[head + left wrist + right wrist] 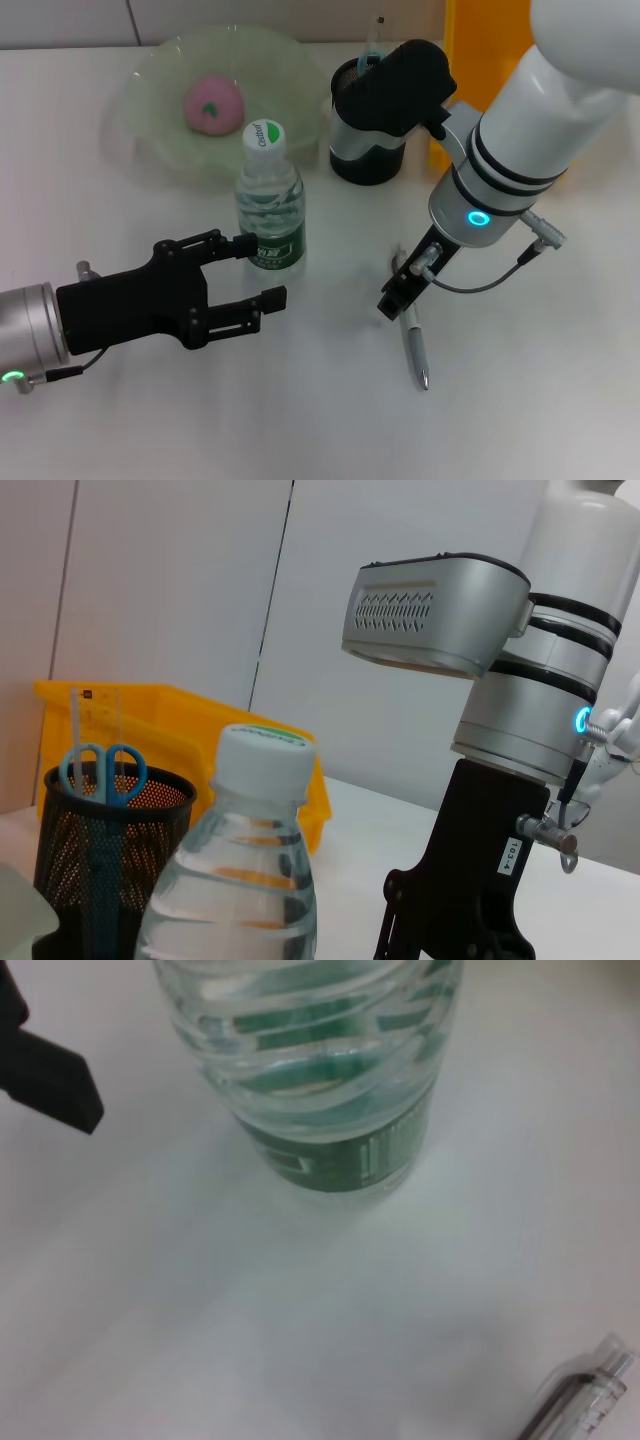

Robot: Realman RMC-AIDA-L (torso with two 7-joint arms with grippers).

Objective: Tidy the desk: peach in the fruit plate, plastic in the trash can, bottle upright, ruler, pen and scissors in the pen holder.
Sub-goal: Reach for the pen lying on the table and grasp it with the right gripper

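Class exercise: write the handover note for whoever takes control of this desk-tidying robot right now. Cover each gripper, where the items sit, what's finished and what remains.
Left gripper: open, beside the bottle, holding nothing.
Right gripper: low over the desk, at the upper end of the pen; whether it grips the pen cannot be told.
Done: peach lies in the fruit plate; bottle stands upright; scissors and ruler stand in the pen holder.
Left: pen still flat on the desk, needs lifting into the pen holder.
No plastic scrap shows in any view; a yellow bin sits behind the holder.
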